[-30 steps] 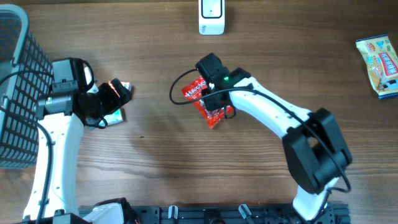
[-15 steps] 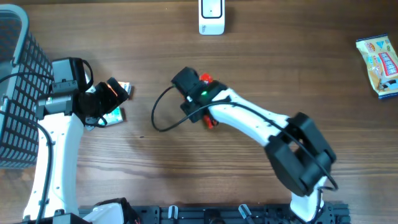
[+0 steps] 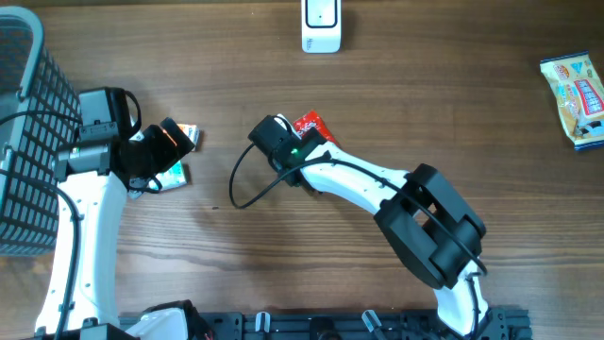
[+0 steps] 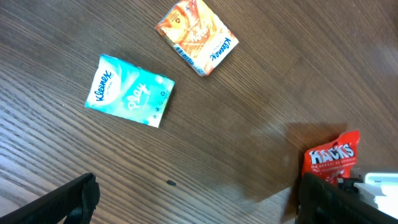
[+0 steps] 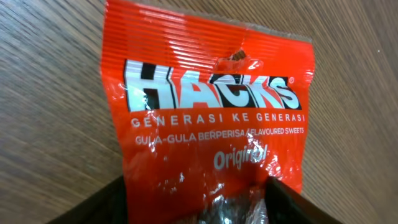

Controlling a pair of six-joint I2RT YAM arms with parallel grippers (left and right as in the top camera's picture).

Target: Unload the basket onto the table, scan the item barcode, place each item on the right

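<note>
The right fingers [image 5: 286,211] are standing apart, apparently not clamping. The red Hacks packet [image 5: 211,112] is lying flat on the bench [image 5: 50,124], between and ahead of them. The left fingers [image 4: 68,202] are spread wide and gripping nothing, with a Kleenex pack [image 4: 129,91] and an orange packet [image 4: 196,36] lying ahead of them. The wire basket [image 3: 24,123] is sitting to the left of the left fingers; its contents are not discernible.

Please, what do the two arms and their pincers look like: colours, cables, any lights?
The left arm and right arm have white rounded links and bulky black joints. The left pincer and right pincer have dark fingers. A thin black cable loops beside the right wrist, where a small green light glows.
</note>
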